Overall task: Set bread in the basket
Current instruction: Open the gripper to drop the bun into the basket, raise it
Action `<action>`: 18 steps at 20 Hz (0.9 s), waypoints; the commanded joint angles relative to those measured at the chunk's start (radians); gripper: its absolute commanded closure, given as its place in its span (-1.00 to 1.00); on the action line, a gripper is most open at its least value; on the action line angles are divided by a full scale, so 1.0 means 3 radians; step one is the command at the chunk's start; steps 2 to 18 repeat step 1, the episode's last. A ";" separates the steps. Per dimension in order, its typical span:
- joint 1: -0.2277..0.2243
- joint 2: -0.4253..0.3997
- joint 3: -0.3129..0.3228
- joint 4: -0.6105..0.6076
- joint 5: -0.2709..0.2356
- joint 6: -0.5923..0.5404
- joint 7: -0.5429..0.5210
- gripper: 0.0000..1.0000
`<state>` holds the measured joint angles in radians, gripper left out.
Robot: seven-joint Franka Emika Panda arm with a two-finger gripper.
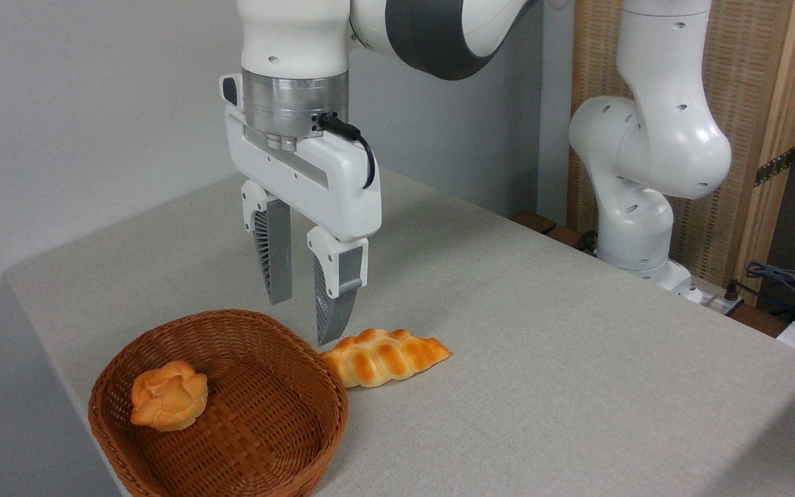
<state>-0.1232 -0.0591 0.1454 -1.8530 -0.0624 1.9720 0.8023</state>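
Camera: 1 bread point(169, 396), 1 basket point(280, 442), 1 loaf point(384, 356)

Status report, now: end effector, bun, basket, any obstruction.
End effector open, empty, above basket's far rim. Bun inside basket, left side. Braided loaf on table against basket's right rim, nothing blocking.

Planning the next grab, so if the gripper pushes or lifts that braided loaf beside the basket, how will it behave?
The braided loaf lies long and flat, so it probably slides or pivots, not rolls. Its glossy ridged top may slip. It looks light.
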 commanded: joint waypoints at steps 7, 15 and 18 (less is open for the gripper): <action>-0.0019 -0.0023 0.0021 0.0010 -0.0027 -0.0080 -0.0113 -1.00; -0.0019 -0.0023 0.0021 0.0010 -0.0027 -0.0080 -0.0113 -1.00; -0.0019 -0.0023 0.0021 0.0010 -0.0027 -0.0080 -0.0113 -1.00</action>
